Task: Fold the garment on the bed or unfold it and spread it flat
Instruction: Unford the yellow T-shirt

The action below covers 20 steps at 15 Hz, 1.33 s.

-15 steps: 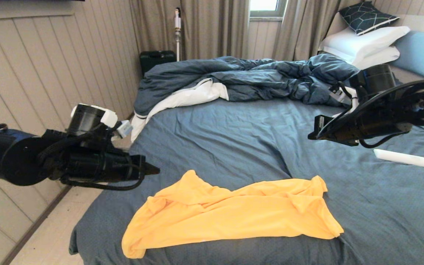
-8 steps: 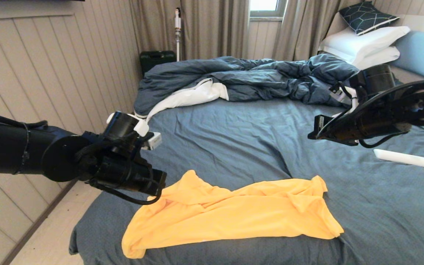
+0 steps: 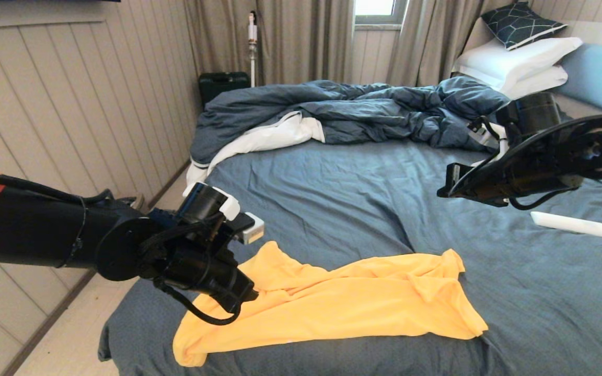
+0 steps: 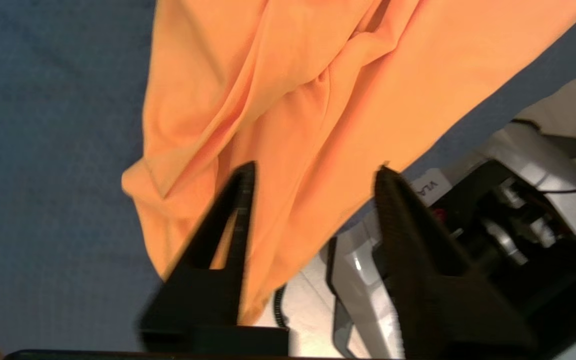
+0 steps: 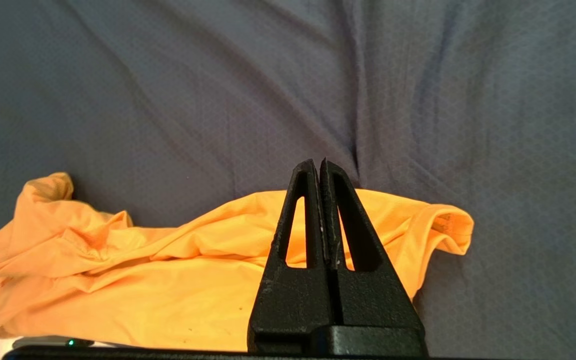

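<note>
Head view: the T-shirt [image 3: 332, 308] lies rumpled in a wide band across the near part of the bed [image 3: 343, 198]. The left gripper [image 3: 246, 292] is low over the T-shirt's left end; in the left wrist view its fingers [image 4: 228, 235] stand apart with nothing between them, above the orange cloth. The right gripper [image 5: 322, 167] hangs above the sheet beyond the T-shirt's right end, fingers pressed together and empty.

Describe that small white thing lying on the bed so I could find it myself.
Start at the bed and look along its right side, below the stacked white pillows. There, under the raised right arm, lies a slim white bar, flat on the blue sheet, hard-edged, unlike the soft bedding around it.
</note>
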### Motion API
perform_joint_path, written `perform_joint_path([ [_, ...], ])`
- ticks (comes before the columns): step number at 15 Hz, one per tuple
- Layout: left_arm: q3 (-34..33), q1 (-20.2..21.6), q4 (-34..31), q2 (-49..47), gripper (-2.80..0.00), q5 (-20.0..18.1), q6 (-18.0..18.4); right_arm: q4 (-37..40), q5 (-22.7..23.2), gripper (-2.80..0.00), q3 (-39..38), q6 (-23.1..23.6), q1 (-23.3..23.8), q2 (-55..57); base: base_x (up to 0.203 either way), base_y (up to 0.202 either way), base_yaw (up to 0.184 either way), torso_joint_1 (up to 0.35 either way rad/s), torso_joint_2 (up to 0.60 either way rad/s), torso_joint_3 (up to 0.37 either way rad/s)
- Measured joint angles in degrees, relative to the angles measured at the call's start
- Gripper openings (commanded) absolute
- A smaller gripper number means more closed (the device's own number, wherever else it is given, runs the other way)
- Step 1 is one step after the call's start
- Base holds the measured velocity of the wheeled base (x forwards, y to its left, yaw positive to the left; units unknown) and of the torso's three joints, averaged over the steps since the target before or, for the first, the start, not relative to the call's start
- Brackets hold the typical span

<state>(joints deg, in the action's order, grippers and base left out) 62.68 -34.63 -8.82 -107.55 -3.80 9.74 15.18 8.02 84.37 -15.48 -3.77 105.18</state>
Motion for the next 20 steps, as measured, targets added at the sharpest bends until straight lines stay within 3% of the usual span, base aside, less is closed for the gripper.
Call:
perform_joint_path([
  [3, 0.4, -0.6, 2.0, -1.6, 0.00, 0.9, 2.1, 0.0, 0.0, -2.80, 0.0, 0.0, 0.0, 0.3, 0.000, 0.000, 0.000, 0.000, 0.00, 0.000],
  [7, -0.4, 0.6, 9.2, -4.4, 0.00, 4.3, 11.5, -0.1, 0.0, -2.80, 0.0, 0.0, 0.0, 0.8, 0.000, 0.000, 0.000, 0.000, 0.00, 0.000],
  [10, -0.5, 2.2, 12.9, -6.1, 0.00, 5.5, 15.0, -0.2, 0.0, -2.80, 0.0, 0.0, 0.1, 1.2, 0.000, 0.000, 0.000, 0.000, 0.00, 0.000],
  [16, -0.2, 3.3, 15.3, -10.6, 0.00, 5.5, 15.3, -0.6, 0.0, -2.80, 0.1, 0.0, 0.5, 2.0, 0.000, 0.000, 0.000, 0.000, 0.00, 0.000],
  [17, -0.1, 3.4, 15.3, -11.0, -2.80, 5.5, 15.3, -0.6, 0.0, -2.80, 0.2, 0.0, 0.6, 2.2, 0.000, 0.000, 0.000, 0.000, 0.00, 0.000],
  [20, 0.0, 3.4, 15.3, -11.7, -2.80, 5.5, 15.4, -0.6, 0.0, -2.80, 0.3, 0.0, 0.7, 2.5, 0.000, 0.000, 0.000, 0.000, 0.00, 0.000],
])
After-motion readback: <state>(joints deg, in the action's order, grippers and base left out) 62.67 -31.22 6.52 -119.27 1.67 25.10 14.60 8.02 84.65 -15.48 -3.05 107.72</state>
